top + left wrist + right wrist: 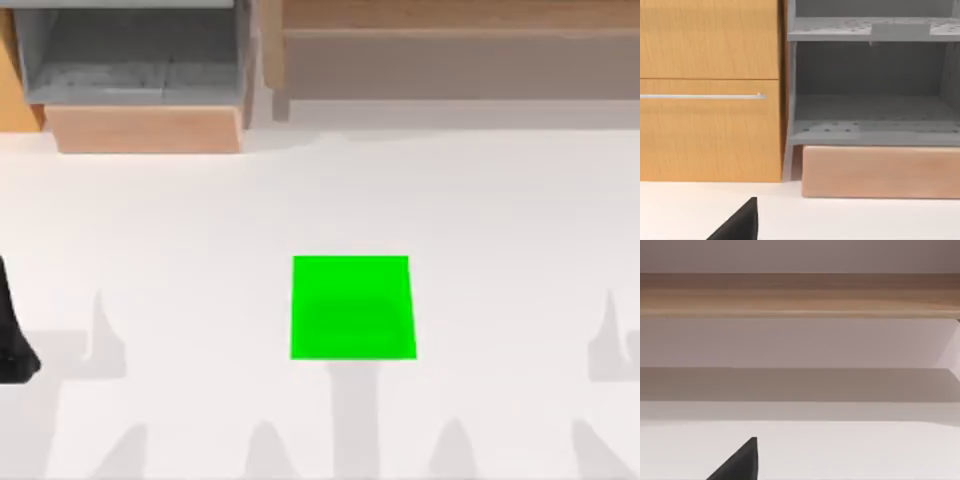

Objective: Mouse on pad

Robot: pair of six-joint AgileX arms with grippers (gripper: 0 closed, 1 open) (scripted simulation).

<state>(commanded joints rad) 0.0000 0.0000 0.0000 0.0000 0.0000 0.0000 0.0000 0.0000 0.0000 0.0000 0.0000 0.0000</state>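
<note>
The pad (353, 307) is a flat bright green square lying on the white table, slightly below the middle of the top view, with nothing on it. The mouse is out of view. My left arm (12, 335) is a black shape at the table's far left edge, well left of the pad. A black corner of my left gripper (740, 225) pokes into the left wrist view above the bare table. A like black corner of my right gripper (740, 464) appears in the right wrist view, also over bare white table.
At the back left stands a wooden cabinet (710, 125) with a grey open shelf unit (135, 60) and a light wooden block (145, 128) in front of it. A long wooden ledge (460, 40) runs along the back right.
</note>
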